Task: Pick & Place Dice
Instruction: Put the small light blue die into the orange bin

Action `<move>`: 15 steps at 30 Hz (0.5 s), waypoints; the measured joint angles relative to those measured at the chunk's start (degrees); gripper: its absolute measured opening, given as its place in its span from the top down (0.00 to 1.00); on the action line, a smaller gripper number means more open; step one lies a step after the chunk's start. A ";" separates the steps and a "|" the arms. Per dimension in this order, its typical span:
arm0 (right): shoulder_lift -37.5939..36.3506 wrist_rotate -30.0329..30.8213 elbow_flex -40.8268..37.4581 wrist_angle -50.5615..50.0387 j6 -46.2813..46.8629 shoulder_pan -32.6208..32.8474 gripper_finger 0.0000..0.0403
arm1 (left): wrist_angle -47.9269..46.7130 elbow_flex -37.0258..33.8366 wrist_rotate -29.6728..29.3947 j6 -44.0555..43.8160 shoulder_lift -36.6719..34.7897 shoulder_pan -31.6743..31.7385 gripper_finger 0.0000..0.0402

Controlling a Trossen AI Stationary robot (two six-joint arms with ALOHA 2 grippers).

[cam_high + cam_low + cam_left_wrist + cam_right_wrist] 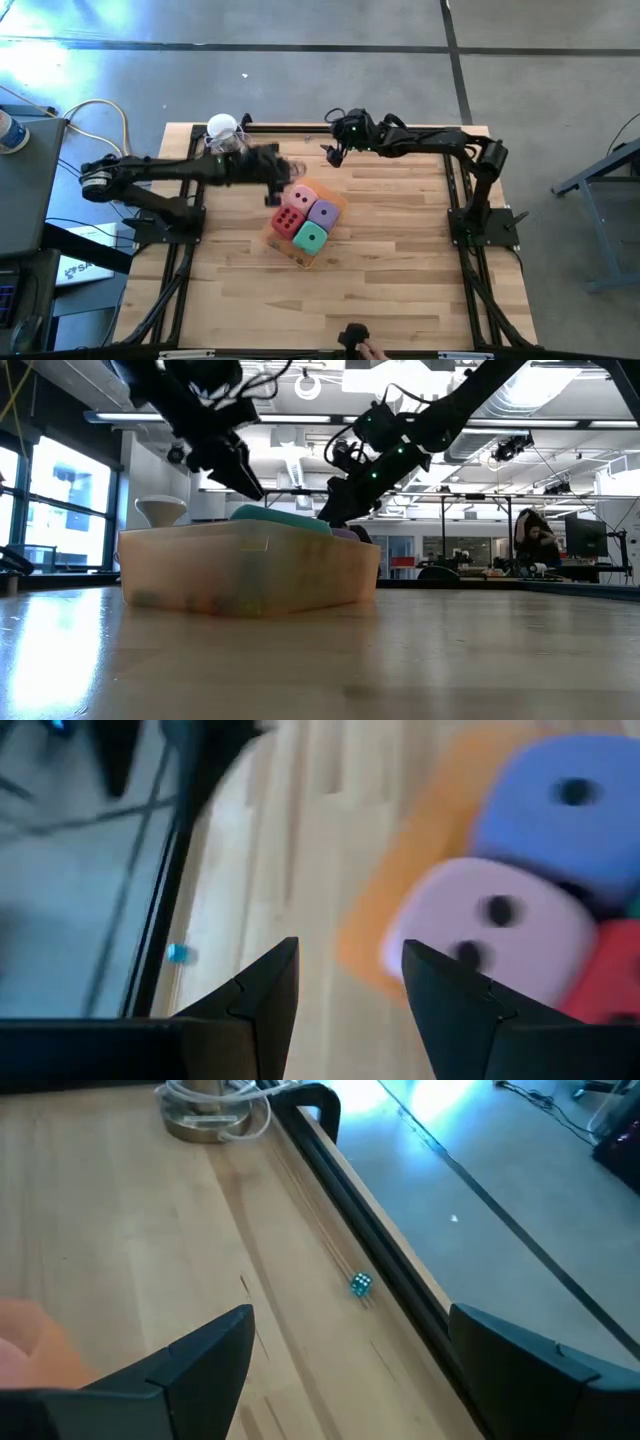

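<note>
My left hand (283, 190), fingers part-way apart w/ nothing between, hangs just beside the pink die (303, 195), which sits w/ red (288, 220), purple (324, 212) & teal (311, 237) dice in the orange tray (275, 243) mid-worktop; I judge leaving pink in the tray and moving towards the far edge is best, right hand (331, 152) wide apart, empty, near far edge.

The tray (272, 236) lies near the middle of the table (400, 270), and all four dice (304, 221) sit inside it, packed together in a two-by-two block. The left gripper (283, 187) hangs just beside the tray, at its far left corner, above the table. The right gripper (331, 152) is behind the tray, towards the table's far edge, well apart from it. A small cup-like thing (224, 131) stands at the far left edge, behind the tray.
</note>
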 joint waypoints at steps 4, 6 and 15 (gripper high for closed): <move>-0.27 2.60 0.02 -0.23 -2.40 2.02 0.19 | 3.80 -0.02 14.77 -0.73 0.35 12.71 0.58; -0.27 4.54 0.02 -0.89 -3.20 3.00 0.19 | 7.36 -0.02 24.40 -2.38 1.66 17.95 0.58; -5.78 18.28 -1.90 -13.45 2.96 5.24 0.19 | 22.40 -0.13 37.33 -3.50 15.53 26.96 0.58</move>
